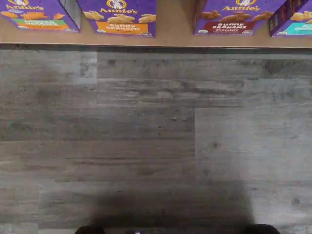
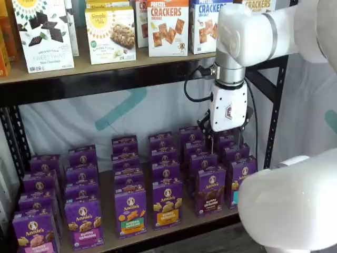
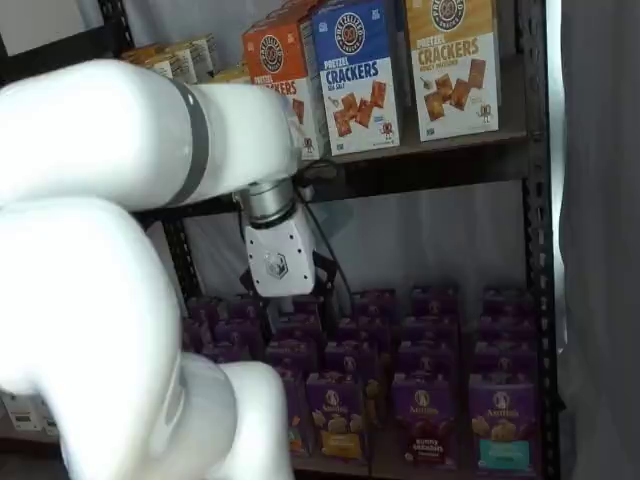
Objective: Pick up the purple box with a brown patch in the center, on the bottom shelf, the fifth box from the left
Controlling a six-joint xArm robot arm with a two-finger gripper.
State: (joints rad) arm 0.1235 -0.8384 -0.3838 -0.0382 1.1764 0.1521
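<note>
The purple box with the brown band stands upright in the front row of the bottom shelf, between an orange-banded carton and a teal-banded one. It also shows as the purple box and, in the wrist view, as the purple box at the edge of the shelf board. My gripper hangs in front of the shelf, above the box and apart from it. Its fingertips stand wide apart over the floor, open and holding nothing.
Several rows of purple Annie's cartons fill the bottom shelf behind the front row. The upper shelf holds cracker boxes. A black upright stands right of the gripper. Grey wood floor lies before the shelf.
</note>
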